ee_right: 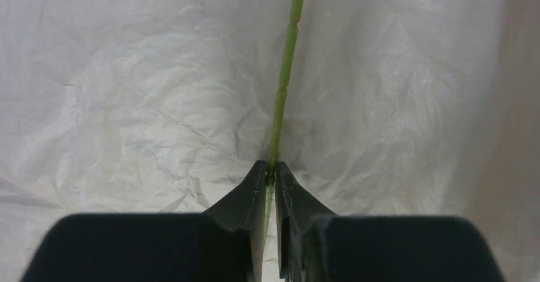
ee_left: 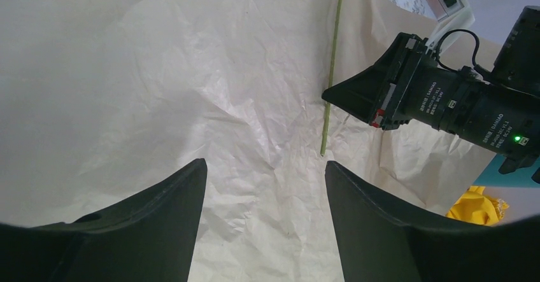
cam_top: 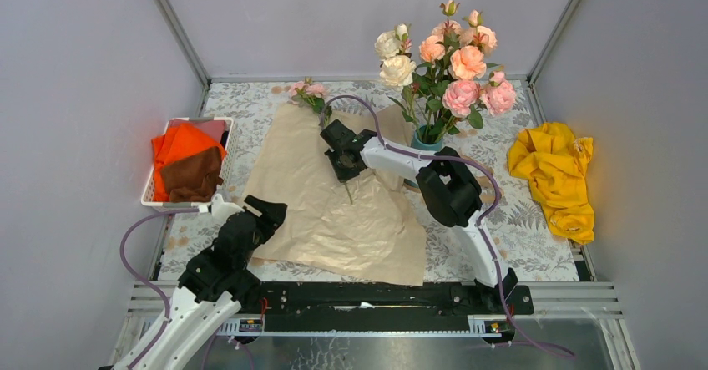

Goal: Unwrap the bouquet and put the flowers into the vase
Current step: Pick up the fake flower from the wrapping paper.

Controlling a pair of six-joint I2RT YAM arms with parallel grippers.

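My right pincer [ee_right: 272, 175] is clamped on the green stem [ee_right: 283, 84] of a pink rose [cam_top: 311, 91] lying on the spread kraft paper [cam_top: 334, 220]. My left pincer [ee_left: 264, 167] hangs apart above the paper. The other roses [cam_top: 451, 61] stand in the teal vase [cam_top: 424, 143] at the surface's far side.

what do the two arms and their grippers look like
The left arm and right arm are white shells with black joint housings. A lilac cable loops along each. The left gripper and right gripper are black, with wedge fingers tapering to tips; the right one's body carries white lettering, a red tab and a green light.
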